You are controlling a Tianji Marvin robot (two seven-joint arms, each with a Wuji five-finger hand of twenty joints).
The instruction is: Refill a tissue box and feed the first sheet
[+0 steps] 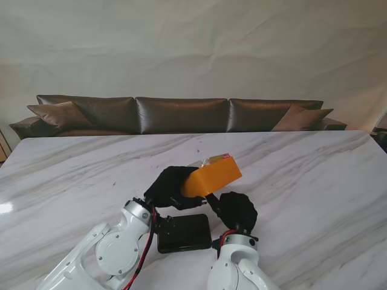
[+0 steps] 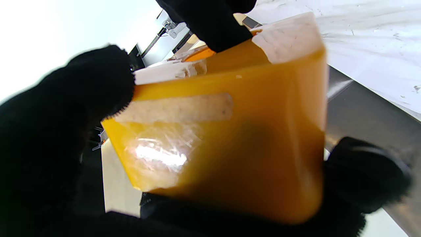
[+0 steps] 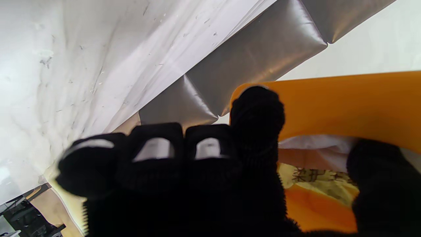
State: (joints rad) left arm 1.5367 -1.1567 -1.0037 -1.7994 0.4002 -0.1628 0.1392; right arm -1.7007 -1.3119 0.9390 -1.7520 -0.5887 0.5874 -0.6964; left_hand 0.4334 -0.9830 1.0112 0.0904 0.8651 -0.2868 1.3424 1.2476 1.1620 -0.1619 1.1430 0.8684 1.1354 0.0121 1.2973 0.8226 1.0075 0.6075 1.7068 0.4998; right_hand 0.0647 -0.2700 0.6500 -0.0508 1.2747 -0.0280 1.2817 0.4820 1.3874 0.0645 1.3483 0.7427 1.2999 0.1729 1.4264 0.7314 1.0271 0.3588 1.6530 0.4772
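Left robot hand, black-gloved: fingers are wrapped round the near end of the orange tissue box, which is held clear of the table and tilted, far end raised. In the left wrist view the fingers are seen closed against the box's edges, the box filling most of the frame.

Right robot hand, also gloved: placed just beside the box's near right side. In the right wrist view one finger is pressed on the orange rim and another is seen beside the opening; the rest are curled. Contact is plain, but a full grasp cannot be told.

Box: glossy orange, rounded corners, a pale oblong slot on one face with a clear film patch beside it (glare hides detail). Through the open side a white sheet edge and a yellow printed tissue pack are seen inside.

On the table, nearer to me and under the hands, a flat black slab lies. A brown sofa stands beyond the far edge.
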